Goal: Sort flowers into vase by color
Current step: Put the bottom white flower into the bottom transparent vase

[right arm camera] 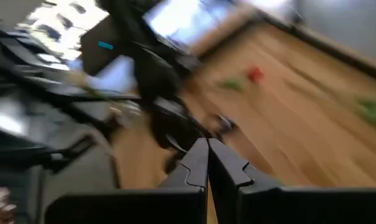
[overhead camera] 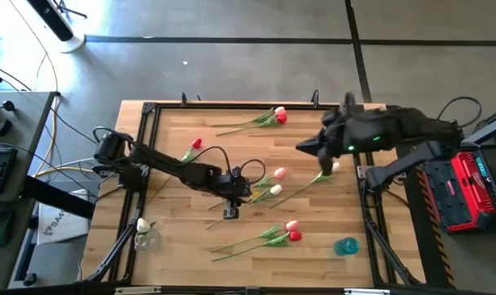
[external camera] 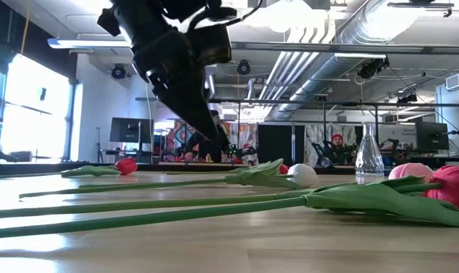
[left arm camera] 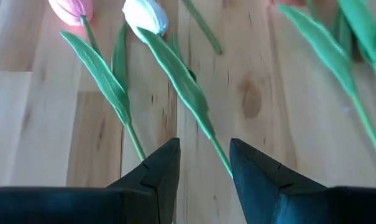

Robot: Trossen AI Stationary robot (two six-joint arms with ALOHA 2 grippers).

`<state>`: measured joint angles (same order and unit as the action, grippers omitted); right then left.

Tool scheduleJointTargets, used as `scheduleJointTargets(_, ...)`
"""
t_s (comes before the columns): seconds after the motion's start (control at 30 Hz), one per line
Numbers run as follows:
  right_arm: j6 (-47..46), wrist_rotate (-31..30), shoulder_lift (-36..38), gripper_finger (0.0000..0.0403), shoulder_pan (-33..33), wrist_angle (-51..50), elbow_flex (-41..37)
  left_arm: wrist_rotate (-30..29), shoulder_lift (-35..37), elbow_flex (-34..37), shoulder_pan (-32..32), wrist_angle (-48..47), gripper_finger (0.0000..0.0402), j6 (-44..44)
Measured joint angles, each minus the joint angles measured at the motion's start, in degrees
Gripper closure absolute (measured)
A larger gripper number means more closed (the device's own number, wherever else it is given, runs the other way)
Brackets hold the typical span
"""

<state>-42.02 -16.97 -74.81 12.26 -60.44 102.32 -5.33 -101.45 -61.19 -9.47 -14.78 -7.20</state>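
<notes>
Hovering low: left gripper (overhead camera: pixel 231 211), fingers (left arm camera: pixel 160 171) parted and holding nothing, down over the middle of the wooden table (overhead camera: pixel 174 238).
Stem in the gap: the thin green stem of the white tulip (left arm camera: pixel 144 15) runs between the two parted fingers; contact cannot be told.
Beside it: the pink tulip (left arm camera: pixel 69 7) lies just to one side, its stem ending at the outer edge of one finger.
Left of the pincer: a clear glass vase (overhead camera: pixel 144 238) near the table's front left corner, with one pale flower head (overhead camera: pixel 142 224) in it.
Behind the pincer: a red tulip (overhead camera: pixel 196 144), alone.
Far edge: a red and pink pair (overhead camera: pixel 278 115).
Front right of the pincer: another red and pink pair (overhead camera: pixel 292 231), then a blue vase (overhead camera: pixel 347 245).
Right side: right gripper (right arm camera: pixel 207 155), fingers pressed together, empty, raised high above the table's right-centre part, with a cream tulip (overhead camera: pixel 335 167) under it.
</notes>
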Motion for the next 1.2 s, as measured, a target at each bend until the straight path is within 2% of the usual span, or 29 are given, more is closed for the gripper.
scheduleJointTargets(0.23, -16.5, -6.7, -4.6, 0.0402, 4.0, -14.3, 0.0, -0.1, -2.5, 0.0, 0.0, 1.5, 0.0273, -0.2)
scheduleJointTargets(0.47, -24.8, -7.1, -6.4, 0.0397, 8.0, -18.6, 0.0, 0.6, -5.0, 0.0, 0.0, 4.9, 0.0273, -0.2)
scheduleJointTargets(0.6, -27.5, -7.7, -6.7, 0.0364, 9.7, -19.8, 0.0, 0.8, -5.2, 0.0, 0.1, 5.0, 0.0273, -0.2)
scheduleJointTargets(0.77, -30.2, -8.1, -7.5, 0.0292, 11.7, -21.2, 0.0, 1.8, -5.3, 0.0, 0.5, 6.0, 0.0273, -0.2)
scheduleJointTargets(0.87, -36.3, -8.1, -8.5, 0.0261, 12.4, -25.1, 0.0, 1.9, -5.5, 0.0, 0.5, 6.4, 0.0273, -0.2)
scheduleJointTargets(1.0, -42.0, -10.3, -10.0, 0.0251, 13.8, -28.4, 0.0, 1.8, -6.1, 0.0, 0.5, 8.4, 0.0273, -0.2)
scheduleJointTargets(1.2, -46.0, -11.5, -11.6, 0.0265, 15.1, -28.9, 0.0, 1.0, -8.0, 0.0, 0.5, 9.7, 0.0273, -0.7)
